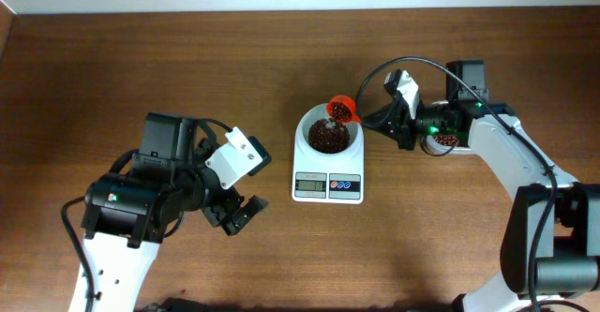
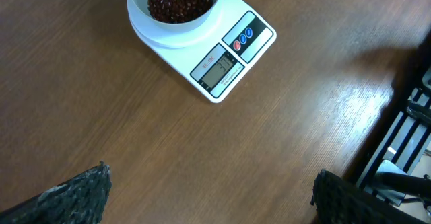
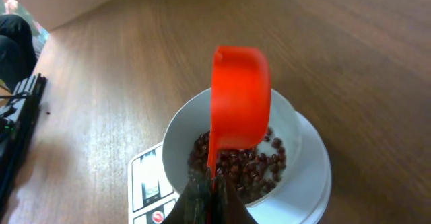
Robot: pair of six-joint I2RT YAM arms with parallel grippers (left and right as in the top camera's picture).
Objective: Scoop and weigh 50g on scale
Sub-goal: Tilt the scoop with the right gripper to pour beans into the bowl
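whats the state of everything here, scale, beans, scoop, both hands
scale, sitting level, display showing digits too small to read
bowl, on the scale, partly filled
beans, heaped in the bowl
scoop, tipped over the bowl
left hand, open, empty
right hand, shut on the scoop's handle

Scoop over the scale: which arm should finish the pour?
Right. The right gripper is shut on the orange scoop, tipped above the beans in the scale bowl. The left gripper is open, empty, away from the scale.
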